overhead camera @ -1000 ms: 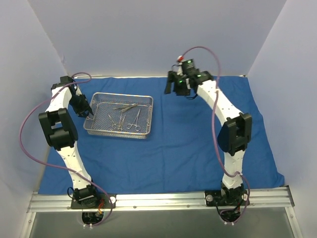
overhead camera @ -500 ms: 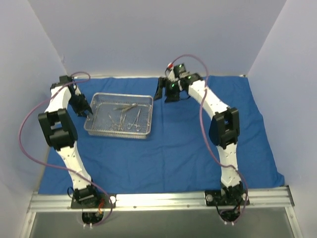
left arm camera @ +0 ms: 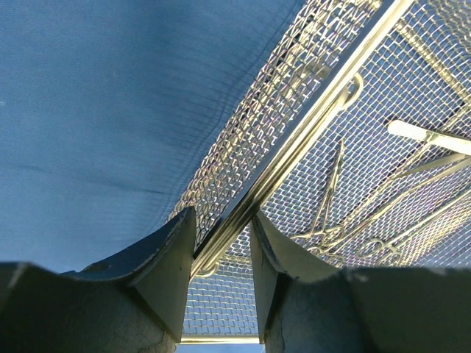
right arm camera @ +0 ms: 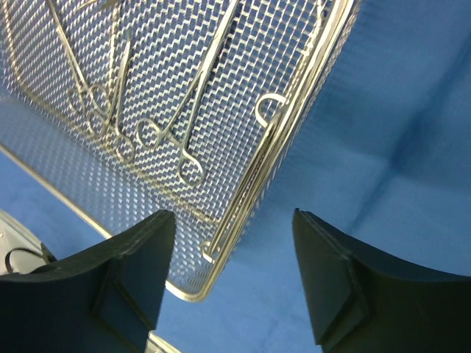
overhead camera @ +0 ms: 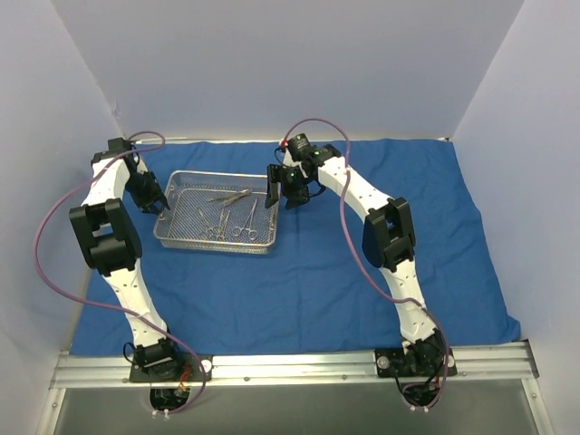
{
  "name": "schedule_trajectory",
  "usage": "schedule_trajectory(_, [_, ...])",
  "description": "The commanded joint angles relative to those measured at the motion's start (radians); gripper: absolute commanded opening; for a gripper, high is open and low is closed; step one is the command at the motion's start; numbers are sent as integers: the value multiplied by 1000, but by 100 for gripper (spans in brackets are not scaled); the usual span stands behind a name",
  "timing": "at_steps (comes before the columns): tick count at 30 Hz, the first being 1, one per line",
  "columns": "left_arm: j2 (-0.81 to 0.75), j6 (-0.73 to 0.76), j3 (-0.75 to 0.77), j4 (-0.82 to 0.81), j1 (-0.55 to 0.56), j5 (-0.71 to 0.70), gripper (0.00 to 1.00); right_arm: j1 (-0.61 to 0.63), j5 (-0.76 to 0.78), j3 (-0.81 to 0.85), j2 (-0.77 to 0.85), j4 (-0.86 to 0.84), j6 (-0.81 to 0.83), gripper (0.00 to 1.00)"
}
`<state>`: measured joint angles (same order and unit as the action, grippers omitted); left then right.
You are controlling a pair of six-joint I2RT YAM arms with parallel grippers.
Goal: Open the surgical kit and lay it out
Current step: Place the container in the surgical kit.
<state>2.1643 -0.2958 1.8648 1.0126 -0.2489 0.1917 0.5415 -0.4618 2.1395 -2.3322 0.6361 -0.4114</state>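
Note:
The silver wire-mesh tray [overhead camera: 217,246] sits on the spread royal-blue cloth [overhead camera: 317,281] at the left. Several thin steel ring-handled instruments [overhead camera: 231,217] lie inside it. My left gripper [overhead camera: 161,204] is at the tray's left rim. In the left wrist view my left gripper [left arm camera: 223,220] has its jaws closed narrowly on the rim wire [left arm camera: 309,125], with instruments [left arm camera: 368,213] beyond. My right gripper [overhead camera: 272,195] hovers open over the tray's right rim. In the right wrist view my right gripper [right arm camera: 232,217] straddles the rim [right arm camera: 243,191], apart from it, with the instruments [right arm camera: 184,125] to the left.
The blue cloth covers most of the table, out to the white side walls and the back wall. A metal rail [overhead camera: 290,367] with both arm bases runs along the near edge. Purple cables loop off both arms.
My right arm has swung left from the back middle of the cloth to the tray's right rim, still open. The left arm and the tray have not moved.

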Motion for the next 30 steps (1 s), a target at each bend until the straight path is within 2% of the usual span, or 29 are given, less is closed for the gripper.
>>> schedule_trajectory(1, [23,14,54,-14,-3,28,43,18,40,51,-35,43,-1,64])
schedule_trajectory(5, [46,15,63,-20,-1,37,43,37,45,83,-71,54,-4,54])
schedule_trajectory(6, [60,17,71,-19,-1,38,41,40,43,91,-76,56,-7,46])
schedule_trajectory(8, [71,14,80,-14,-1,45,38,46,41,94,-82,51,-10,37])
schedule_trajectory(9, [75,12,83,-8,-1,43,36,48,37,92,-82,40,-9,22])
schedule_trajectory(10, [75,9,89,-8,-3,48,28,57,23,94,-81,34,-3,15])
schedule_trajectory(12, [72,6,96,-6,-1,48,21,63,22,97,-70,22,0,0])
schedule_trajectory(13, [68,3,100,-8,-1,45,17,64,14,99,-67,19,5,0])
schedule_trajectory(18, [46,-11,126,15,-4,20,12,95,-26,85,2,42,39,0])
schedule_trajectory(26, [55,-6,186,55,-26,-24,12,153,-109,-116,187,63,102,0])
schedule_trajectory(30, [86,-5,198,70,-39,-29,16,202,-91,-190,211,92,137,0])
